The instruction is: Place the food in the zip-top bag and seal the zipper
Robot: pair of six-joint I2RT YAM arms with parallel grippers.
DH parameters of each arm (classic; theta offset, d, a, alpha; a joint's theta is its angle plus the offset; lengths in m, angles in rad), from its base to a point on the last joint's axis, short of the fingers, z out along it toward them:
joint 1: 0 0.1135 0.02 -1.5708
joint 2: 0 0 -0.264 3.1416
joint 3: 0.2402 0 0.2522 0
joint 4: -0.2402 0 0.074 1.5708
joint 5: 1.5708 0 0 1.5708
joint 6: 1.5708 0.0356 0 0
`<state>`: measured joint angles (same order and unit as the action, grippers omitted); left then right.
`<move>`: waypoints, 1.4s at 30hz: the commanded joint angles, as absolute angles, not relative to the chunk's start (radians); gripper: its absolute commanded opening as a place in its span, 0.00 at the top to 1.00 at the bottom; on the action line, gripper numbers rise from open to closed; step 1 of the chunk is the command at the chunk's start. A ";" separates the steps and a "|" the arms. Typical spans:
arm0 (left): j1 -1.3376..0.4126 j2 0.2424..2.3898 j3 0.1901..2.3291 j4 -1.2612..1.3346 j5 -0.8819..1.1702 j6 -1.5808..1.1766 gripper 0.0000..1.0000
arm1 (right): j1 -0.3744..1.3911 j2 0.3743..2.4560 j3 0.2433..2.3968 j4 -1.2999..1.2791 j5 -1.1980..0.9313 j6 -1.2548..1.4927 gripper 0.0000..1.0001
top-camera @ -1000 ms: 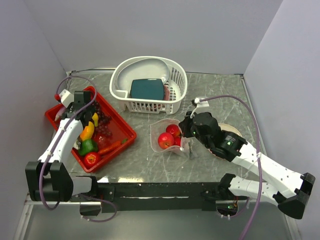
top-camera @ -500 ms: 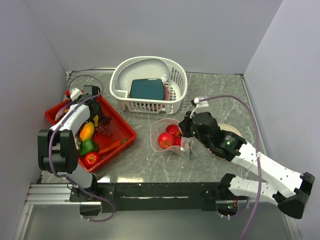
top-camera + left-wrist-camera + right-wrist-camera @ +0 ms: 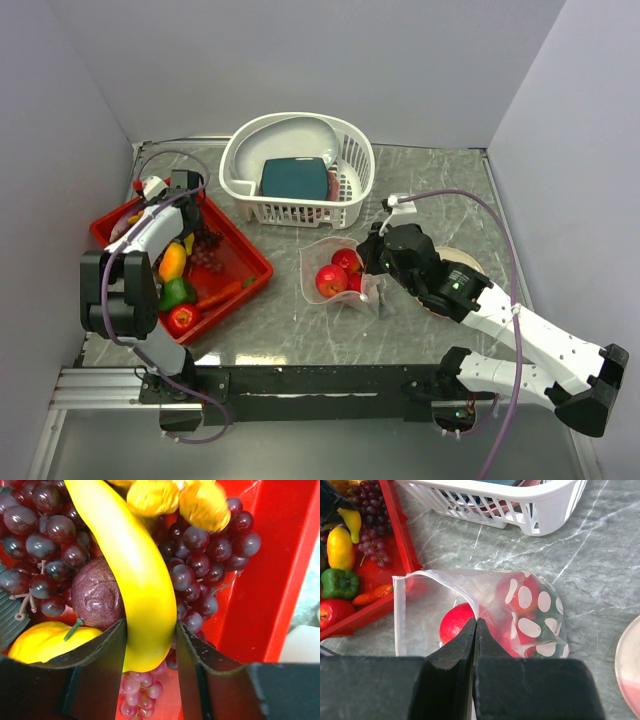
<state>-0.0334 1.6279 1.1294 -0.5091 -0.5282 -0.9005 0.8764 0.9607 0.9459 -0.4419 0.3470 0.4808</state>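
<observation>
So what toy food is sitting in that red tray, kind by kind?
banana: 1
yellow fruit: 1
green pepper: 1
red tomato: 1
orange carrot: 1
heap of purple grapes: 1
dark purple round fruit: 1
long purple-and-white vegetable: 1
Total in the red tray: at least 8, not counting the blurred yellow lumps beyond the grapes.

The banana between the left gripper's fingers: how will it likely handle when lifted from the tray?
The banana looks glossy and smooth, so it may slip in the left gripper. It is curved and held near one end, so it could pivot. It looks rigid and probably light; the grapes lying against it may shift as it rises.
</observation>
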 commanded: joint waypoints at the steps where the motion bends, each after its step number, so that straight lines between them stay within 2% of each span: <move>1: -0.032 1.504 1.103 -0.518 -0.525 -0.922 0.56 | 0.870 0.962 0.951 -0.397 0.364 0.472 1.00; 13: -0.037 1.200 0.985 -0.534 -0.378 -0.933 0.58 | 0.870 0.968 0.946 -0.396 0.357 0.471 1.00; 17: -0.066 1.106 0.991 -0.515 -0.232 -0.855 0.60 | 0.870 0.973 0.948 -0.387 0.357 0.471 1.00; 28: -0.481 0.928 1.060 -0.437 0.158 -0.813 0.61 | 0.871 1.037 1.009 -0.385 0.342 0.502 1.00; 35: -0.505 0.796 1.020 -0.469 0.407 -0.838 0.60 | 0.870 1.078 1.051 -0.405 0.390 0.518 1.00; 42: -0.509 0.785 0.954 -0.446 0.652 -0.877 0.63 | 0.874 1.111 1.088 -0.413 0.411 0.529 1.00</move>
